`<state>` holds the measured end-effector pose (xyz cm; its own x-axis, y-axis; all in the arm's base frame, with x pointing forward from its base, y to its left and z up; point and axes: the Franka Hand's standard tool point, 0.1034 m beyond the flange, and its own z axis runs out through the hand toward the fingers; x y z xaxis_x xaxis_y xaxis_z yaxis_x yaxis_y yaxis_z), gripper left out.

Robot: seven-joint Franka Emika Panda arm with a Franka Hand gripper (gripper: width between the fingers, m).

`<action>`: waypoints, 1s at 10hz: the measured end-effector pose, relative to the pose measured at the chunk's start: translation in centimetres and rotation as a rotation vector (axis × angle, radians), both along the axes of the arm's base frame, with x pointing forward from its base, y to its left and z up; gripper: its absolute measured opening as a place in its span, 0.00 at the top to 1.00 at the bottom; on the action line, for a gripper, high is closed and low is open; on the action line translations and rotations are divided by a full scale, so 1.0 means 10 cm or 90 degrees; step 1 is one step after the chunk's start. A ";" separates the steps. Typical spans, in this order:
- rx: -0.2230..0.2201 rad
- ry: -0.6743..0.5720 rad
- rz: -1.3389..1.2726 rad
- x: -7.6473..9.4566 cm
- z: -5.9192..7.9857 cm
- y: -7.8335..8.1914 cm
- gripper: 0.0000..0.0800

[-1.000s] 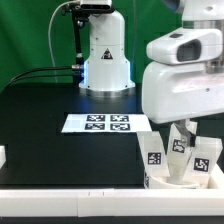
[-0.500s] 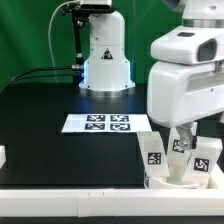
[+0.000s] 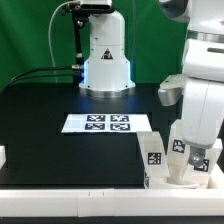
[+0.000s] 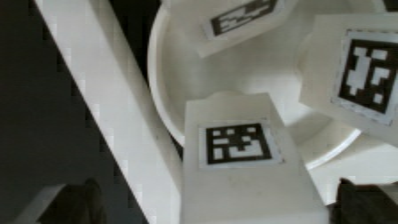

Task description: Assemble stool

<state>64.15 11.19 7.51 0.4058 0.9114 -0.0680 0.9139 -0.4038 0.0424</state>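
Near the exterior view's lower right corner, the stool (image 3: 180,158) sits on the black table (image 3: 50,115) with its legs pointing upward: the round white seat (image 3: 172,178) lies low against the long white border rail (image 3: 70,197), and 3 short blocky legs rise from it, each carrying a black-and-white square tag. One leg (image 3: 154,155) stands toward the exterior view's left, another leg (image 3: 201,160) toward its right, and a third sits between them, partly covered by the arm. The Franka arm's white body (image 3: 200,90) hangs directly over the stool, hiding most of the claw itself in this view. From the wrist view, the gripper (image 4: 205,205) shows only as 2 dark finger shapes at the edge of the picture, standing wide apart, with a tagged leg (image 4: 238,135) lying between and beyond them; the jaws are fully spread and nothing is clamped in them, and whether a fingertip touches the leg cannot be told. The curved rim of the seat (image 4: 169,60) sweeps past that leg, and a second tagged leg (image 4: 365,70) stands near it. Farther back on the table, toward the robot's base (image 3: 105,55), lies the marker board (image 3: 107,123) with 4 tags, well apart from the stool.
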 end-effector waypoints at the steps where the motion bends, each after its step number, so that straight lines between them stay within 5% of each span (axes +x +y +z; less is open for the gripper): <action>1: 0.000 -0.001 -0.016 0.00 -0.01 -0.01 0.35; 2: 0.000 -0.001 -0.027 0.00 -0.01 -0.02 0.35; 3: 0.001 -0.006 -0.086 0.00 -0.01 -0.02 0.56; 10: 0.040 -0.030 -0.604 0.04 -0.01 -0.10 0.58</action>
